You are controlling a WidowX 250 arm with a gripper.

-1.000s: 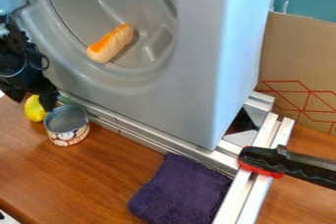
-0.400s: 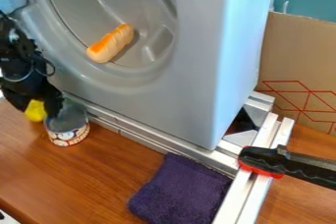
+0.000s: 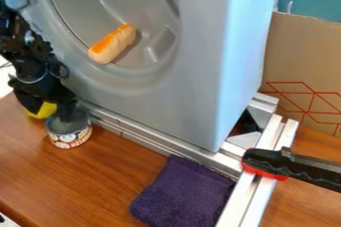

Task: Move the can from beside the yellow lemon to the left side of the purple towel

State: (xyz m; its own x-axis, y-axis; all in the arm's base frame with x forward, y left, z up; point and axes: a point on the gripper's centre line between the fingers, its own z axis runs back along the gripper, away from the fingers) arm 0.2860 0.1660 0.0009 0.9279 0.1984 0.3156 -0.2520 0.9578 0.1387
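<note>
Hanging over the left side of the counter [image 3: 100,171], the black gripper [image 3: 48,112] points down between the grey machine and ourselves. We see its fingers [image 3: 67,110] spread apart, one over the yellow object and the other at the mouth of the open can. Part of the yellow object [image 3: 47,109] shows between them, but we cannot tell whether the fingers touch it or the can's rim. The can [image 3: 69,136] stands upright on the counter, its patterned side facing us, with the yellow object just beside it on the left.

Behind these, we find the tall grey machine [image 3: 200,81] on metal rails [image 3: 143,139]. A bread roll [image 3: 112,44], orange-brown on part of its top, lies aslant in the machine's round recess. Nearer to us, a folded purple cloth [image 3: 183,193] lies on the counter, next to the rails. At the right, we see a black clamp with a red pad [image 3: 266,164] resting across the rails, and behind it a cardboard box [image 3: 303,56] printed with red lines.
</note>
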